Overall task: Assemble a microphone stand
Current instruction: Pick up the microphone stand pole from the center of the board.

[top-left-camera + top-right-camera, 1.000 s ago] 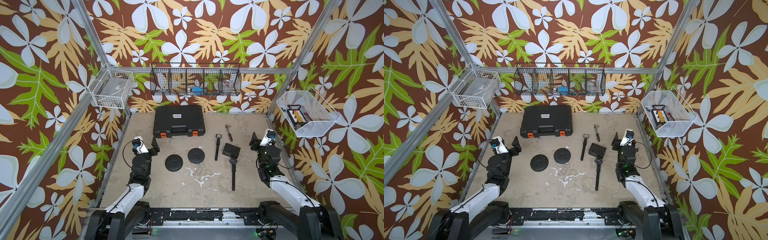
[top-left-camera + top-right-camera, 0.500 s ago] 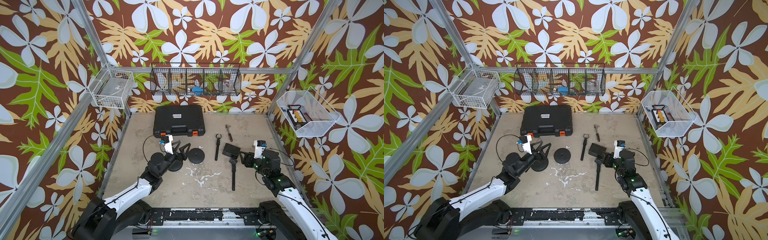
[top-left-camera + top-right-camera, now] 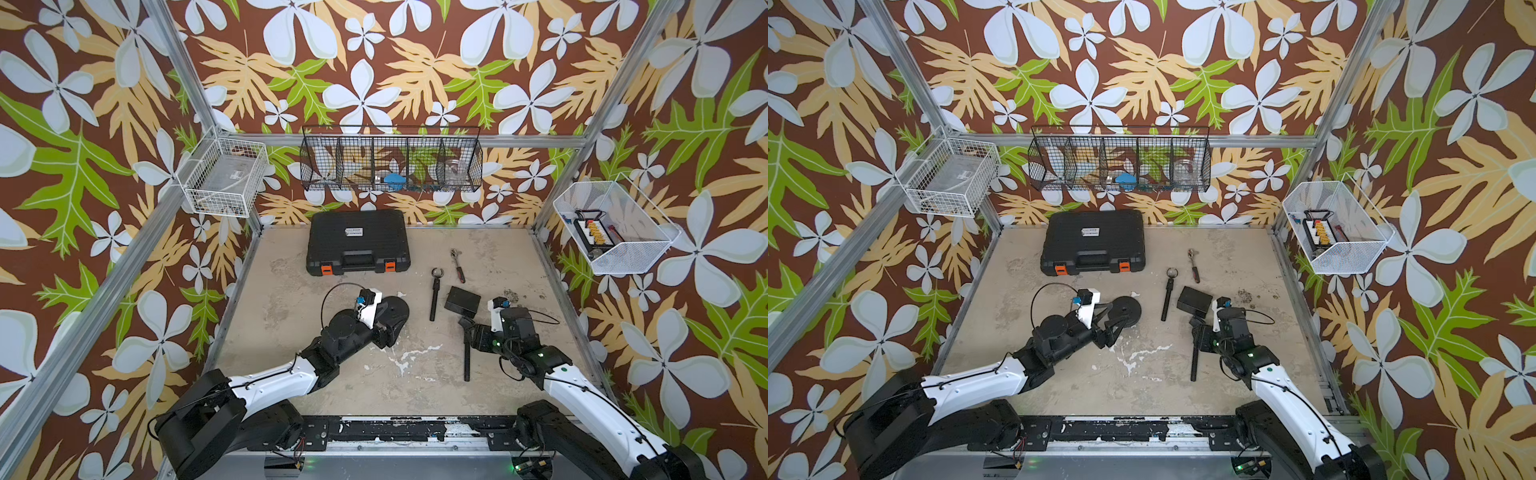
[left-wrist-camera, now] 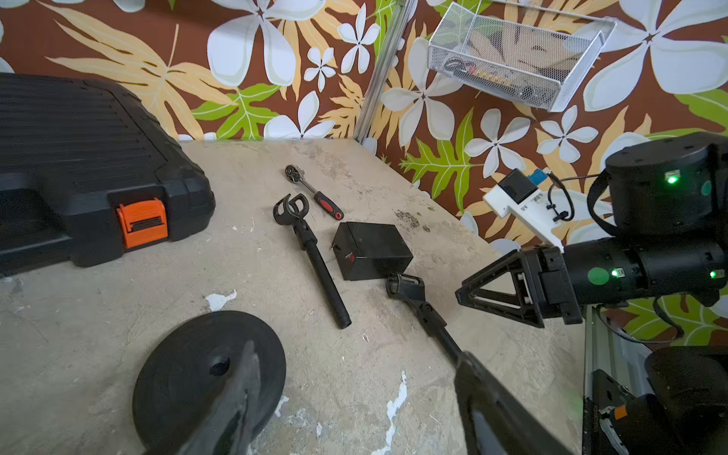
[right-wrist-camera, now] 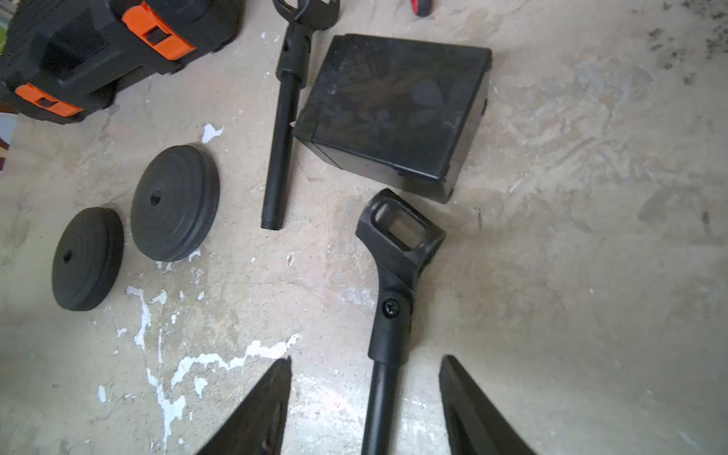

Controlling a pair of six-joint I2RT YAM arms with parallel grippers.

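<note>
Now my right pincer point(image 5: 366, 359) stands partly open astride the shaft of the long pole point(image 5: 388, 315), with a gap showing on either side. The pole's clip head lies just beside the black box point(image 5: 394, 110) on the tabletop point(image 5: 591, 236). My left pincer point(image 4: 354, 354) is spread wide and holds nothing, poised above a round base point(image 4: 177, 378) that lies beyond the short pole point(image 4: 321, 272) from the box. A second base point(image 5: 88, 258) sits farther out from the box.
</note>
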